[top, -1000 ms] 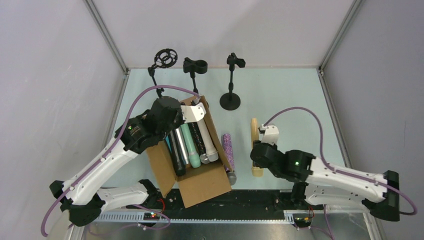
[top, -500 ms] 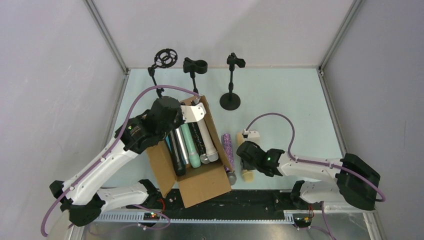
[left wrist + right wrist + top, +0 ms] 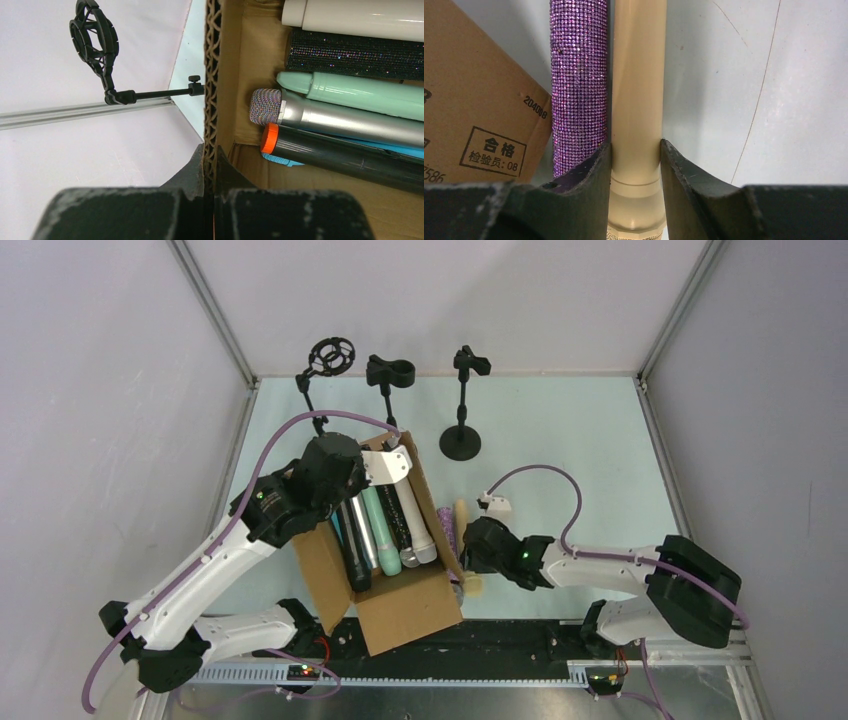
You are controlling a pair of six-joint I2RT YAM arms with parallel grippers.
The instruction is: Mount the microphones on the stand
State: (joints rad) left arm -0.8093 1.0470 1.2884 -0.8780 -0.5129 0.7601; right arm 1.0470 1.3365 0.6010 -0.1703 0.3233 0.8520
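The right claw (image 3: 635,150) is closed on the cream microphone (image 3: 639,75). This microphone lies on the table (image 3: 749,100) with its long axis going near to far and its mesh head at the near end. Just on its left, parallel, lies the purple microphone (image 3: 579,75), beside the box (image 3: 400,605). The left claw (image 3: 210,172) pinches the box wall at the far end. Other microphones (image 3: 350,90) lie side by side inside. Three stands (image 3: 462,443) are upright at the far side.

left of my right gripper (image 3: 635,150): purple microphone (image 3: 578,75) flush against the cream microphone (image 3: 638,75) I clasp, cardboard box (image 3: 479,90) just beyond, no gap | right: bare table (image 3: 774,90), room to pass | far: mic stands (image 3: 461,443), well apart
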